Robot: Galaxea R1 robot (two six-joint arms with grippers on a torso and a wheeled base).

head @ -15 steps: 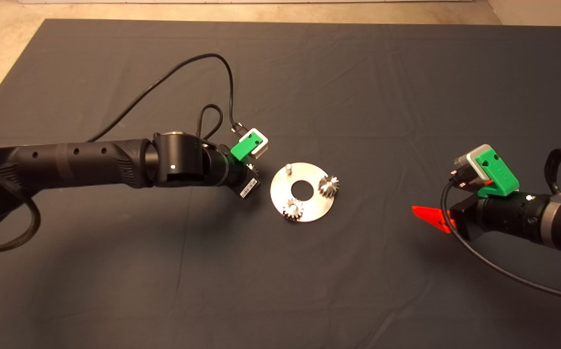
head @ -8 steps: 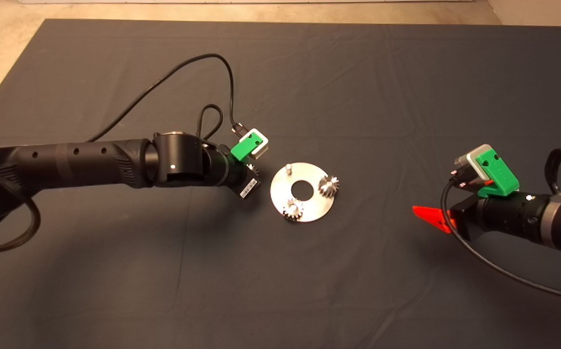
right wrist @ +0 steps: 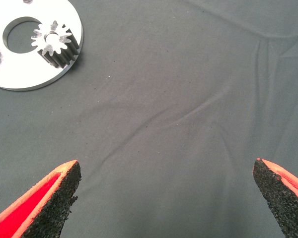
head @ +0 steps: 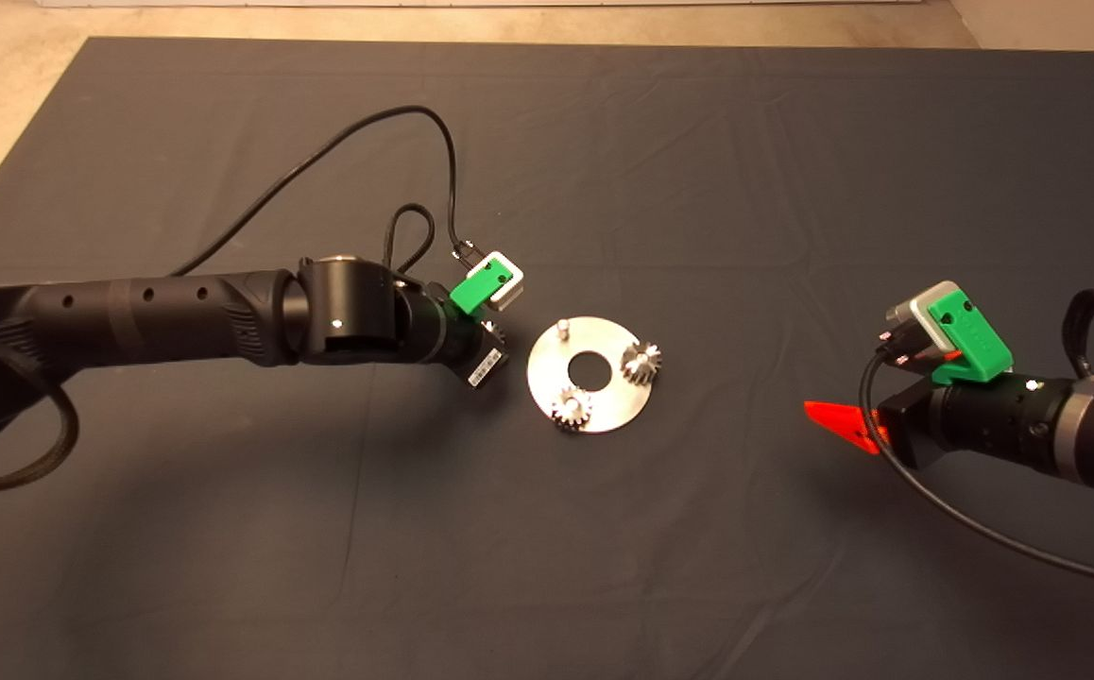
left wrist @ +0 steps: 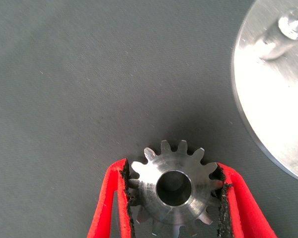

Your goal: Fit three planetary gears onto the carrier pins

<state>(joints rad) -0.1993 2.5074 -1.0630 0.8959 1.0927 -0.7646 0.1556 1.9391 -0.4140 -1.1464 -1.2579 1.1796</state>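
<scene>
Your left gripper (left wrist: 174,198) pinches third gear (left wrist: 173,187) flat, just left of disc (head: 589,374). Bare pin (head: 563,328) sits upper left on disc, farthest from you. Right gripper (right wrist: 166,198) wide open, empty, far right.

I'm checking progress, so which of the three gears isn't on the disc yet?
The gear between the left hand's red fingers, on the mat beside the disc. The other two gears sit on pins; one pin stands bare.
</scene>
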